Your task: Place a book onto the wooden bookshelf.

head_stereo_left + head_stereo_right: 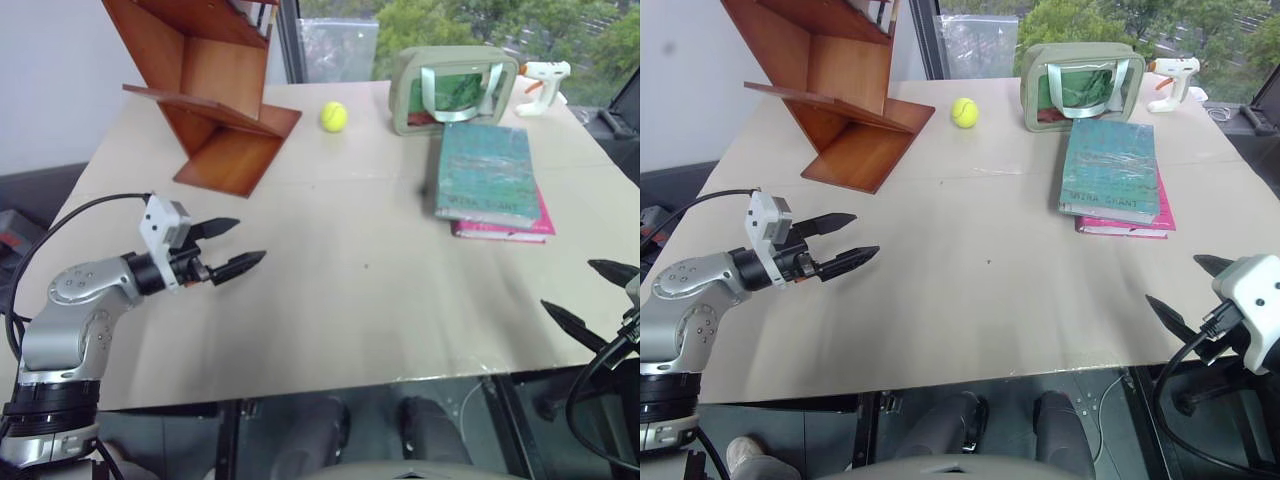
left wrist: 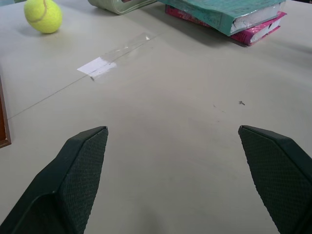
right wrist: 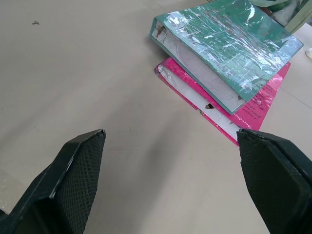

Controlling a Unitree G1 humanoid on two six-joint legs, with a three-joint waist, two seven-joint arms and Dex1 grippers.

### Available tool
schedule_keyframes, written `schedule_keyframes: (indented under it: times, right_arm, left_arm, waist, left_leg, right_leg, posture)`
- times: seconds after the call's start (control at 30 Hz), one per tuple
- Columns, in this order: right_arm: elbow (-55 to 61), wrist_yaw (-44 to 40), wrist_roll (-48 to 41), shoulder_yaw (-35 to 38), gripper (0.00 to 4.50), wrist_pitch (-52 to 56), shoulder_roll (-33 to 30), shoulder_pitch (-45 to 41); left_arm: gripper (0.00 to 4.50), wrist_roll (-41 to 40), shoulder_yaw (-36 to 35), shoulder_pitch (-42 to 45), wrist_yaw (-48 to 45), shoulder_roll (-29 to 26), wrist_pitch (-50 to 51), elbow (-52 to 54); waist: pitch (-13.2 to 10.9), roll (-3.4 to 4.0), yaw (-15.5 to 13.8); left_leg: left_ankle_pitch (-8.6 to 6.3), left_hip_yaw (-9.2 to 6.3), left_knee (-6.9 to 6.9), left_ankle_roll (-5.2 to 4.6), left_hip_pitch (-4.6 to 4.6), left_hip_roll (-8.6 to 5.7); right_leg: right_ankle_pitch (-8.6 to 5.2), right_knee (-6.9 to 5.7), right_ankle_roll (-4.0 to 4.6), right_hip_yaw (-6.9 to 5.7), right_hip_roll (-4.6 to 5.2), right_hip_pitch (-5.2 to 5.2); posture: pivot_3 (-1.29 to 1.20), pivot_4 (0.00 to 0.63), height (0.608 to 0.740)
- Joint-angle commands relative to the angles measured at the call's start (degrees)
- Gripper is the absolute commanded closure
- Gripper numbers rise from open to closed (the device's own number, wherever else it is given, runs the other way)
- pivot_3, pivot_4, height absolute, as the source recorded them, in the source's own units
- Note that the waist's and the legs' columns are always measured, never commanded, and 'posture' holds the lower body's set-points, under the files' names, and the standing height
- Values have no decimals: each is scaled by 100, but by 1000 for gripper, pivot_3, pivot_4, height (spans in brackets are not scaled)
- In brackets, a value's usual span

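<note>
The teal-green book [image 1: 487, 172] lies flat on top of a pink book [image 1: 520, 226] at the right side of the table. At the far left stands the wooden bookshelf [image 1: 205, 90], reddish-brown with slanted boards. My left gripper [image 1: 232, 248] hovers open over the table's left part, well short of the shelf, nothing between its fingers. My right gripper [image 1: 590, 292] is open at the table's near right edge, pointing toward the teal book [image 3: 229, 46], which lies some way beyond its fingertips.
A yellow tennis ball [image 1: 333, 116] sits between the shelf and a grey-green framed bag [image 1: 455, 88] at the back. A white glue gun [image 1: 540, 80] lies at the back right. A strip of clear tape [image 2: 112, 61] is stuck on the beige table [image 1: 340, 270].
</note>
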State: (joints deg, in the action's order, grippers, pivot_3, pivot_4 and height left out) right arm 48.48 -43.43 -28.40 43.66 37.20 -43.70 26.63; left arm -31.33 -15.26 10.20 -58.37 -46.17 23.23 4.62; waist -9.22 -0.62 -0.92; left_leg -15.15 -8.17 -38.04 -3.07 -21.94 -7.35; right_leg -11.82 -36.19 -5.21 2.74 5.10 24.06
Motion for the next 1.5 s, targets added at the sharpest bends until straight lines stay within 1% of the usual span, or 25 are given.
schedule_keyframes:
  times: [0.03,0.07,0.1,0.13,0.17,0.27,0.4,0.43,0.47,0.57,0.6,0.7,0.77,0.9,0.93,1.0,1.1,1.23,1.33,1.5]
  right_arm:
    - [-10,97,-50,-62,94,119,-215,-270]
    - [-66,245,-102,-228,94,285,-257,-469]
    - [-177,450,-146,-378,472,565,-300,-710]
    - [-279,590,-186,-478,625,762,-322,-903]
    - [-422,768,-246,-598,991,1015,-347,-1194]
    - [-843,1182,-154,-1074,2397,1446,-484,-2031]
    - [-1999,2022,435,-1955,4332,1800,-523,-3579]
    - [-2359,2226,577,-2159,4422,1909,-481,-3987]
    - [-2725,2382,639,-2300,4422,2068,-396,-4377]
    - [-3779,2730,1194,-2965,4422,1982,-361,-5321]
    - [-4286,2865,1275,-3024,4422,1939,-204,-5755]
    - [-5884,3345,1555,-3008,4422,1387,232,-6903]
    - [-7004,3643,1681,-2903,4422,1075,397,-7538]
    - [-9107,4142,1819,-2756,4422,816,473,-8667]
    - [-9659,4202,1794,-2689,4422,760,462,-8949]
    - [-10566,4088,1498,-2329,4422,502,489,-9400]
    - [-11543,4264,1198,-1823,4422,36,498,-9820]
    - [-12183,4398,864,-1334,4422,-149,590,-10008]
    - [-12339,4340,876,-1304,4422,-156,671,-10002]
    - [-12440,3790,1142,-1611,4422,41,908,-9852]
  left_arm:
    - [0,-111,-33,86,-94,-75,3,319]
    - [0,-153,15,170,-98,-41,30,399]
    - [0,-195,50,235,-103,-6,49,467]
    - [0,-217,76,271,-107,15,57,512]
    - [0,-218,113,304,-118,33,49,548]
    - [0,-255,220,457,-112,103,67,618]
    - [0,-268,418,692,-69,266,58,768]
    - [0,-265,459,738,-36,312,58,819]
    - [0,-262,500,769,-18,352,52,881]
    - [0,-286,611,821,25,452,87,1101]
    - [0,-303,639,843,51,485,105,1163]
    - [0,-325,683,880,139,571,150,1286]
    - [0,-329,702,856,186,611,161,1364]
    - [0,-374,680,784,306,659,215,1519]
    - [0,-381,671,773,329,665,225,1542]
    - [0,-391,655,779,357,671,243,1554]
    - [0,-415,646,821,406,690,275,1561]
    - [0,-426,622,783,441,694,282,1612]
    - [0,-443,568,733,468,671,292,1662]
    - [0,-485,449,583,552,621,318,1785]
  waist:
    - [0,0,1]
    - [-3,1,13]
    - [-5,0,12]
    - [-5,-1,12]
    - [-6,-1,10]
    - [-10,7,13]
    - [-15,11,18]
    - [-16,10,20]
    - [-17,11,19]
    - [-19,12,20]
    - [-19,12,16]
    - [-19,13,36]
    - [-19,15,48]
    - [-19,15,59]
    - [-19,15,70]
    - [-19,14,128]
    - [-19,15,185]
    - [-19,15,236]
    - [-19,15,301]
    - [-18,17,362]
  left_leg:
    - [0,0,0,0,0,0]
    - [0,0,1,0,1,0]
    - [-1,1,0,0,2,0]
    - [-1,1,0,1,0,0]
    - [-1,1,0,1,3,2]
    - [0,-2,1,1,0,3]
    - [14,-1,6,12,-4,3]
    - [16,-1,7,15,-6,2]
    - [16,1,7,15,-6,2]
    - [26,-2,15,0,-11,2]
    - [28,2,19,-2,-12,1]
    - [29,11,34,-4,-27,-1]
    - [31,15,49,-4,-50,-1]
    - [32,26,61,-4,-97,-2]
    - [32,31,63,-4,-98,-2]
    - [31,39,71,-5,-99,-3]
    - [31,42,74,-5,-98,-3]
    - [32,45,72,-5,-95,-1]
    - [32,47,68,-5,-94,0]
    - [31,53,67,-6,-92,0]
  right_leg:
    - [0,0,0,0,0,0]
    - [0,1,0,-1,1,-1]
    - [0,3,-1,2,2,-3]
    - [1,7,0,0,4,-3]
    - [1,9,0,-1,8,-4]
    - [1,11,1,-5,16,-4]
    - [2,18,2,-5,15,0]
    - [2,21,2,-5,15,0]
    - [2,24,2,-4,18,0]
    - [3,29,4,-8,13,6]
    - [3,29,4,-4,12,10]
    - [4,30,6,9,12,37]
    - [4,28,7,16,6,72]
    - [4,32,9,25,0,121]
    - [4,34,10,24,0,124]
    - [4,38,10,28,2,129]
    - [4,38,10,30,1,130]
    - [4,30,9,35,-3,130]
    - [4,26,9,38,-3,129]
    - [4,23,9,46,-5,131]
  posture:
    - [0,150,740]
    - [0,150,740]
    - [0,150,740]
    - [0,150,740]
    - [0,150,740]
    - [0,150,740]
    - [0,150,740]
    - [0,150,740]
    - [0,150,740]
    - [0,150,740]
    - [0,150,740]
    - [0,150,740]
    - [0,150,740]
    - [0,150,740]
    - [0,150,740]
    - [0,150,740]
    - [0,150,740]
    - [0,150,740]
    - [0,150,740]
    - [0,150,740]
